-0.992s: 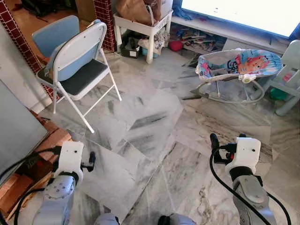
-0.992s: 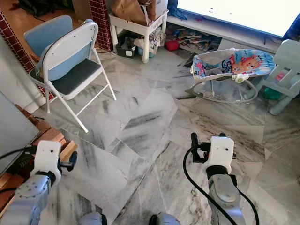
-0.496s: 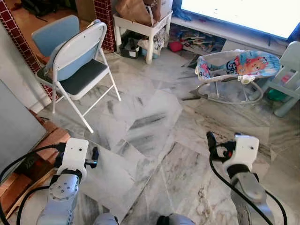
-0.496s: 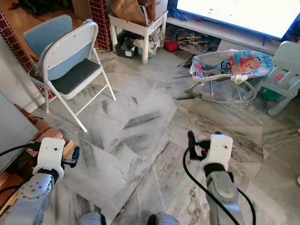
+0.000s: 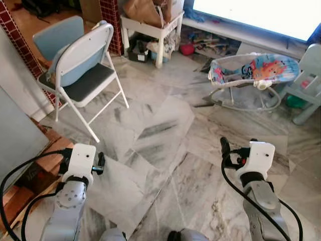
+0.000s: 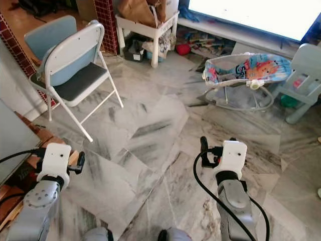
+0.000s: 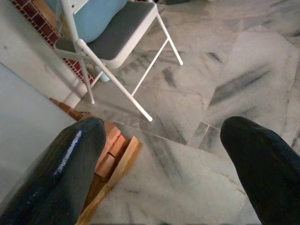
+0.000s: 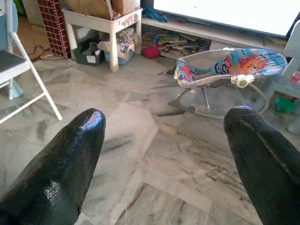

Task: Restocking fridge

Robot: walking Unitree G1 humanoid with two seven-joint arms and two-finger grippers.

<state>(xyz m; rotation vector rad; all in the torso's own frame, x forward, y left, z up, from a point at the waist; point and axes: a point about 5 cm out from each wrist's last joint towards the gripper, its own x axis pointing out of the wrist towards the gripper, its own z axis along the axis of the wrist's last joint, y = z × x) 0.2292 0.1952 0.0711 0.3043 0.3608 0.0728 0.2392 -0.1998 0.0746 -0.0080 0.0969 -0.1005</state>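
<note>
Two grippers hang over a grey marble floor point(image 5: 160, 125), the left gripper point(image 7: 164, 154) and the right gripper point(image 8: 164, 154) both with fingers spread apart and holding nothing. A white folding chair point(image 5: 83, 65) stands ahead on the left, a baby bouncer point(image 5: 253, 70) on the right; the fridge cannot be made out.

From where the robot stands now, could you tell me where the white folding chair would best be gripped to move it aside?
Probably the top rail of the folding chair's backrest, approached from behind and above: the rail is thin, exposed and faces the robot's left side. The left pincer is open and nearer; the seat is broad and the legs splay low.
</note>
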